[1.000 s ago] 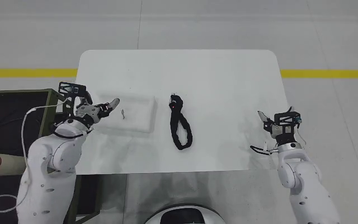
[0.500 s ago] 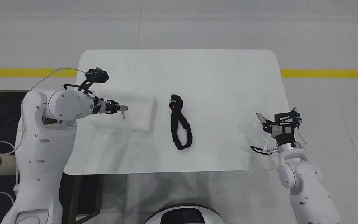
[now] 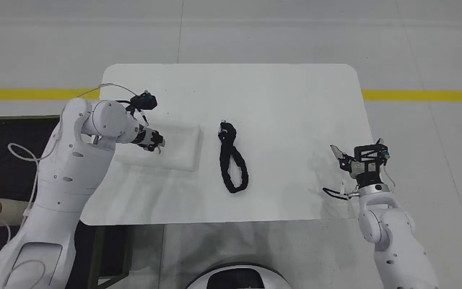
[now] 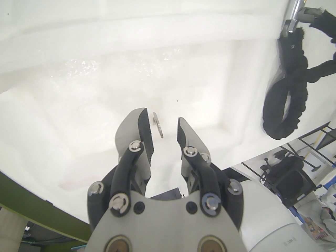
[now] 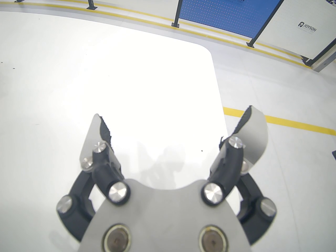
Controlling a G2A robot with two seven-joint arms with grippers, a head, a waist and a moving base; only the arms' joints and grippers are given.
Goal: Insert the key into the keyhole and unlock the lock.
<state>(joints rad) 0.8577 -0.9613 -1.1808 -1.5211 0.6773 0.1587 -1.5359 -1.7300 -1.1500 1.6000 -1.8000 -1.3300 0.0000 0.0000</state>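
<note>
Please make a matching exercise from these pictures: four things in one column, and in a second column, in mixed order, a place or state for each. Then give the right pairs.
Things:
1. key
2. lock
3. left gripper
4. right gripper

Places or states:
a. open wide and empty, at the table's edge
b. black cable, lying at the table's middle
c. closing, over the white foam pad
d. thin metal piece, standing on edge

Pairs: 1-d, 2-b, 3-c, 4-a.
</note>
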